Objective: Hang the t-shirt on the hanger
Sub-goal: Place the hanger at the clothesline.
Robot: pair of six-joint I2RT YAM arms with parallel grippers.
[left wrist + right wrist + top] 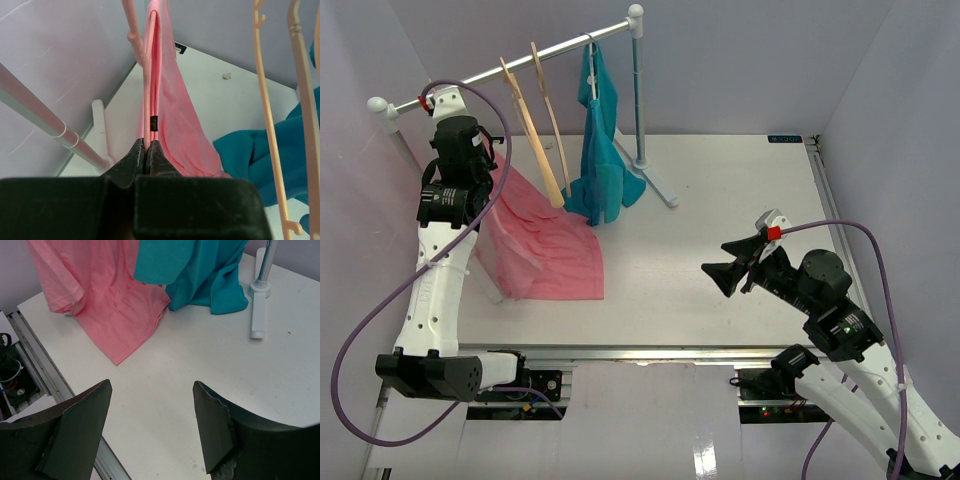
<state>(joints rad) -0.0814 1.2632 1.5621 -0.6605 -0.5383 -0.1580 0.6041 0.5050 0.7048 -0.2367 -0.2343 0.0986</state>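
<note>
The salmon-pink t-shirt [545, 250] hangs from my left gripper [486, 172] near the rail's left end, and its hem trails on the table. In the left wrist view my left gripper [147, 146] is shut on the thin pink hanger, just below a small dark label. The hanger [134, 30] runs up from the jaws along the shirt's folded edge. I cannot tell whether the shirt is pinched too. In the top view the hanger is hidden. My right gripper [716, 272] is open and empty over the table's right half; the right wrist view [150, 390] shows it too.
A white rail [520, 62] on a stand [655, 185] carries two tan wooden hangers [525, 130] and a teal shirt [603, 160] whose tail rests on the table. The rail's left post [40, 125] is close beside my left gripper.
</note>
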